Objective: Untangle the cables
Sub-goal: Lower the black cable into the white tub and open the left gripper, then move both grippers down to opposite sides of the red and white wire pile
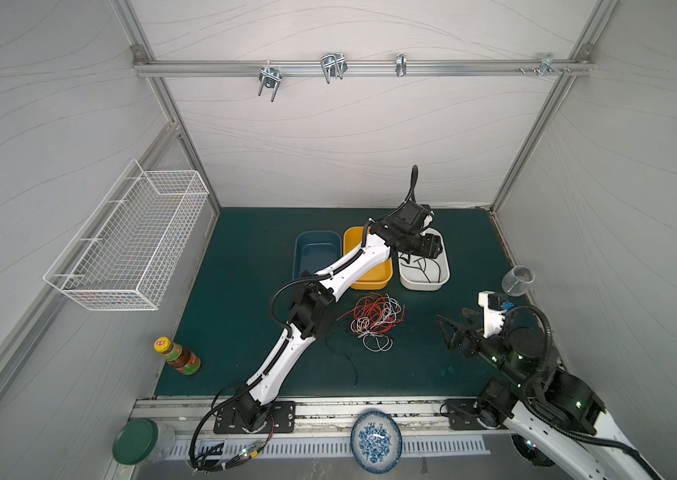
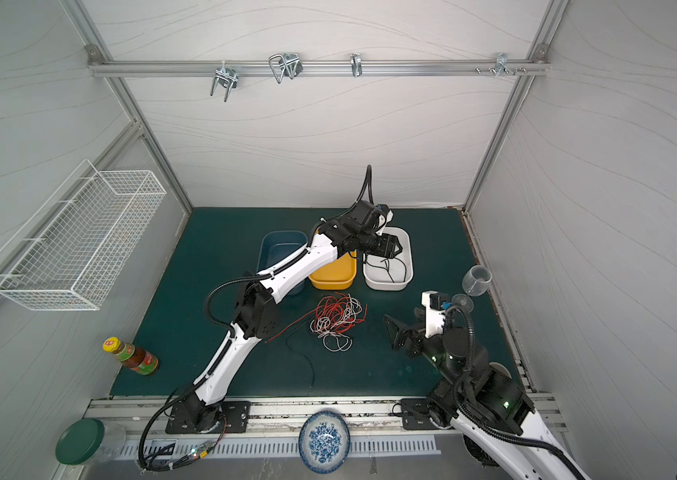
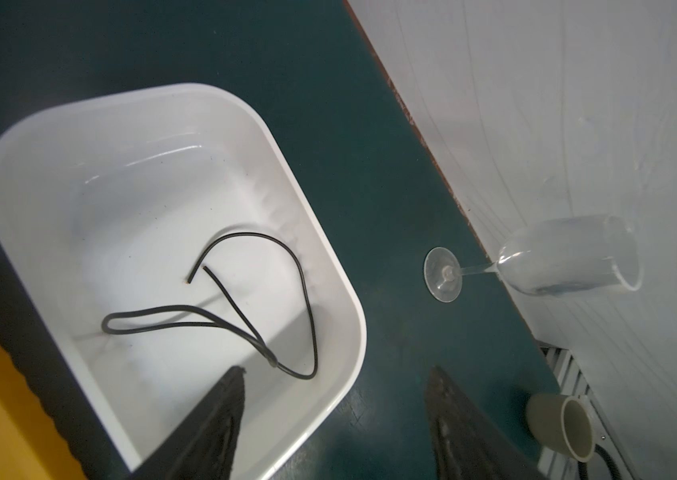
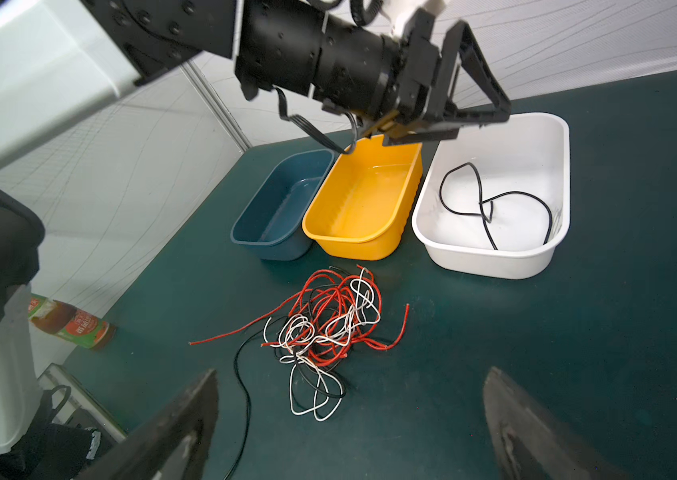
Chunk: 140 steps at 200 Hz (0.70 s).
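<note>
The cables [image 1: 376, 318] [image 2: 336, 318] [image 4: 328, 328] lie in a red, white and black tangle in the middle of the green mat. A black strand trails from it toward the front. One black cable [image 3: 302, 272] [image 4: 482, 203] lies loose inside the white bin [image 3: 326, 249] [image 1: 448, 266]. My left gripper [image 1: 436, 245] [image 3: 336, 370] hangs open above that bin's near corner and holds nothing. My right gripper [image 1: 449, 313] [image 4: 352, 370] stands open over bare mat to the right of the tangle, apart from it.
A yellow bin [image 1: 370, 282] and a blue bin [image 1: 316, 249] stand left of the white one. A wine glass [image 1: 517, 280] [image 3: 569, 257] stands by the right wall, with a cup [image 3: 561, 428] nearby. A sauce bottle [image 1: 181, 357] stands at the mat's left edge. A patterned plate [image 1: 376, 440] sits at the front.
</note>
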### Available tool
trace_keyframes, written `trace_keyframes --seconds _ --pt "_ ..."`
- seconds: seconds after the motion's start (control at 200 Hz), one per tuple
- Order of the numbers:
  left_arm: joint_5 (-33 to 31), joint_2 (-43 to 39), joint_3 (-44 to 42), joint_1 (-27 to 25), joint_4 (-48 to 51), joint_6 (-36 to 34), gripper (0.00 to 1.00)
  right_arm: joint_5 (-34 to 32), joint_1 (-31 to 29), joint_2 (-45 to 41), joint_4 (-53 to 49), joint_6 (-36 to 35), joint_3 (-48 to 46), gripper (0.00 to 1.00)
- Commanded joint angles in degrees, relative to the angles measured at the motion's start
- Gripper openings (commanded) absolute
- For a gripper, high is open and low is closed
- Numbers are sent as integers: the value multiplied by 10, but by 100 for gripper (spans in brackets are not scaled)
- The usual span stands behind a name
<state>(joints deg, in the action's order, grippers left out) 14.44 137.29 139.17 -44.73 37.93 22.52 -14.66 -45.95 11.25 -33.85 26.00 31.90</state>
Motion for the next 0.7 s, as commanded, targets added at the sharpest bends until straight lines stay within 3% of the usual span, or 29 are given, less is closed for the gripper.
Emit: trace_keyframes --seconds 0.0,0.1,0.33,0.695 --pt "-10 -63 20 12 6 -3 73 3 6 9 12 -1 0 99" --pt "-28 -135 -57 24 -3 8 73 -1 8 23 7 3 2 99" --pt "-93 -377 -355 30 -48 12 75 30 13 87 6 0 16 99" --pt "-158 -644 -688 32 12 59 75 136 13 291 78 61 36 98"
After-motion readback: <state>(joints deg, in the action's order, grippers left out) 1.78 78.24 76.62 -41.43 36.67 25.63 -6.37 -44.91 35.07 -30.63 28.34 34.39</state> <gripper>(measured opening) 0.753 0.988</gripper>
